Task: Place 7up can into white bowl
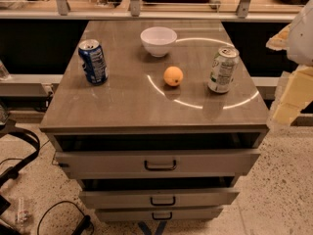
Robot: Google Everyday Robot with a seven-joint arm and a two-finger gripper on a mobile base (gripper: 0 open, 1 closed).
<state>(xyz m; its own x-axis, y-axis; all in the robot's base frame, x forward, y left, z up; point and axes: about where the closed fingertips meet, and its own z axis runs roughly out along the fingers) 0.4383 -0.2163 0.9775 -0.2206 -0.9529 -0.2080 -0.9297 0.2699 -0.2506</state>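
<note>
**Can on the cabinet top, gripper off to the side**

Dial convention: the cabinet top read as a clock face, 12 at the far edge, 6 at the near edge.

- The 7up can [223,69] stands upright on the cabinet top [122,102] at about 3 to 4 o'clock, near the right edge. Its green and white label faces the viewer and its silver top is up. Nothing touches it.
- The white bowl [158,40] sits at 12 o'clock, mouth up, with nothing visible inside. It is well apart from the can, at about 10 o'clock from it.
- An orange [173,76] lies close to the centre of the dial, between bowl and can but touching neither. It is at 6 o'clock from the bowl and 9 o'clock from the can.
- A blue can [93,61] stands upright at about 9 to 10 o'clock, near the left edge.
- Thin curved streaks of reflected light cross the top around the orange and the can.
- The gripper [293,94] shows as cream-coloured blocks at the right border, beyond the 3 o'clock edge of the top and clear of the can. It holds nothing. It is open.
- Below the top are three drawers [159,163] with dark handles, with dark gaps above the upper two.
- The floor [279,190] is speckled, and black cables [19,155] lie on it at lower left.
</note>
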